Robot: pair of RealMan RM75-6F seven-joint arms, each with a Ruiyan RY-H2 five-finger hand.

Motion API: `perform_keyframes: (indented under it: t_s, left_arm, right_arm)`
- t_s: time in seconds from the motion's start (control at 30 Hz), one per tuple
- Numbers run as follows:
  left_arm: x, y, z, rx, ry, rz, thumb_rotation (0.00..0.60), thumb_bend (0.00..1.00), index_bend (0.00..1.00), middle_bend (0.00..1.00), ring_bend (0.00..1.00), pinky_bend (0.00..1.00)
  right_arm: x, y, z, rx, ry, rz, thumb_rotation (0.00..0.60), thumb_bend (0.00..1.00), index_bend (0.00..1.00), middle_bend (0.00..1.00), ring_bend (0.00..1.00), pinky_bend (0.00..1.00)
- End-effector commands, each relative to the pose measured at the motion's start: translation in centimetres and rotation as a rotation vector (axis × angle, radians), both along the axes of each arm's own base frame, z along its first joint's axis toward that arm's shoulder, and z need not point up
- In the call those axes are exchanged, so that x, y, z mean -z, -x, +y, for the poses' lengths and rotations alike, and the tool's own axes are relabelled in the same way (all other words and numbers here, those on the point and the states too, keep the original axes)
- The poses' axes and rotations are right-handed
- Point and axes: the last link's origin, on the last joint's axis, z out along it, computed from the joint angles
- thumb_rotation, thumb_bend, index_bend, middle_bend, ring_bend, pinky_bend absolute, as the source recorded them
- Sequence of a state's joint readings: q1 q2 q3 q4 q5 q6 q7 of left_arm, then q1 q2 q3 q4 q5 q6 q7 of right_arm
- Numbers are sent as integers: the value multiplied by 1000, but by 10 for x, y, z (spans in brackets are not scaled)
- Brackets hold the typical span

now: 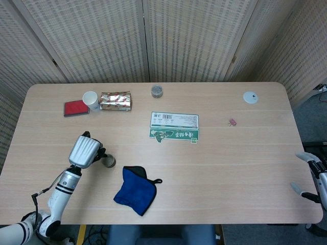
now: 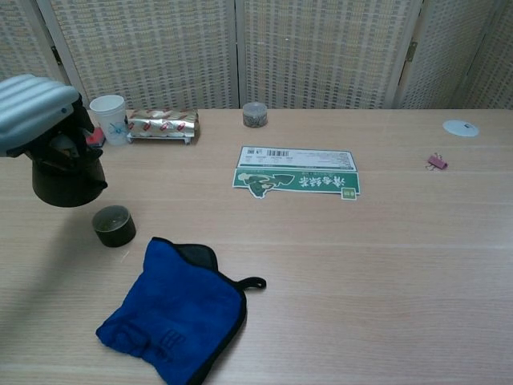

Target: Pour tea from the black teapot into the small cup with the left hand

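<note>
Nearest the robot, a blue cloth lies crumpled on the worktop, with a black loop sticking out at its right. At the right edge of the head view the right hand sits just off the worktop corner, fingers spread and holding nothing; part of it is cut off by the frame, and the chest view does not show it.

Just beyond the cloth's left corner stands the small cup, dark and upright. The liquid level inside is hard to make out. Above and slightly left of it hangs the black teapot, roughly level, its body lifted clear of the worktop and apart from the cup. The left hand grips the teapot from above, its ribbed grey back turned to the camera and its fingers wrapped down around the handle, mostly hidden. The left forearm rises from the near left corner of the worktop.

Further back lie a green-and-white printed card and a small pink clip. Along the far side are a paper cup, a foil packet, a red flat item, a small round tin and a white disc.
</note>
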State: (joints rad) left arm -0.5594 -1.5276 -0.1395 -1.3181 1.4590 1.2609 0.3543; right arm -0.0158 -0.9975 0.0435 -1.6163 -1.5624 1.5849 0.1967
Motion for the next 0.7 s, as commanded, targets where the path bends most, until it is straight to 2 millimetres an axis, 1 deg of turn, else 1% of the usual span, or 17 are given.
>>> perform_keyframes:
  t_s: [0.03, 0.27, 0.47, 0.57, 0.7]
  left_arm:
    - [-6, 1, 2, -57, 18, -105, 598, 395, 1000, 1000, 929, 453]
    - [-16, 5, 5, -131, 37, -293, 598, 395, 1000, 1000, 929, 455]
    - [-22, 17, 9, -212, 50, -384, 583, 391, 1000, 1000, 929, 457]
    - [-24, 25, 11, -260, 56, -424, 563, 388, 1000, 1000, 929, 457]
    - [-28, 36, 13, -323, 58, -466, 509, 387, 1000, 1000, 929, 458]
  right_arm:
    - [0, 0, 0, -1, -1, 1, 600, 116, 238, 238, 152, 177]
    - [1, -1, 0, -4, -1, 1, 600, 116, 238, 238, 152, 177]
    - [0, -2, 1, -3, 0, 2, 600, 116, 238, 238, 152, 178]
    - [1, -2, 1, -3, 0, 2, 600, 116, 238, 238, 152, 177]
    - [1, -3, 1, -4, -2, 4, 600, 116, 238, 238, 152, 177]
